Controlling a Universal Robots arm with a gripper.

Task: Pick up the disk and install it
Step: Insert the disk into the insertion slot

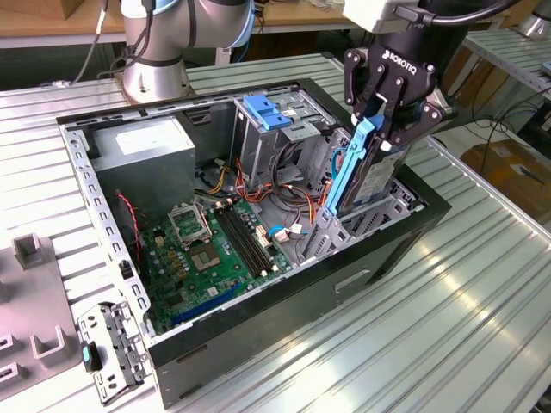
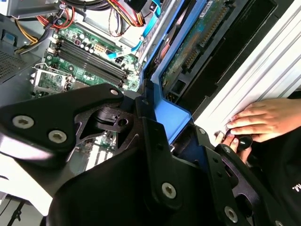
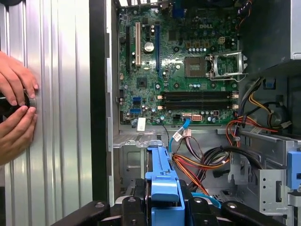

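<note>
The disk [image 1: 366,172] shows smooth blue plastic rails around grey metal. The hand [image 1: 387,129] is matt black. The surface [image 1: 482,284] is ribbed, shiny bare metal. The computer case [image 1: 284,318] has matt black walls; its power supply [image 1: 142,146], at ten o'clock in the exterior view, is grey sheet metal.

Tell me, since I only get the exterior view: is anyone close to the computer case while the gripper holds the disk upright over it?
Observer: Yes. In the first wrist view two hands rest on the ribbed table, just outside the case's black wall.
Operator: Are they holding anything?
Observer: They are closed around a small dark object. I cannot tell what it is.
Operator: Are they clear of the disk?
Observer: In the second wrist view the black wall stands between the disk and a hand, which lies on the table outside the case.
</note>
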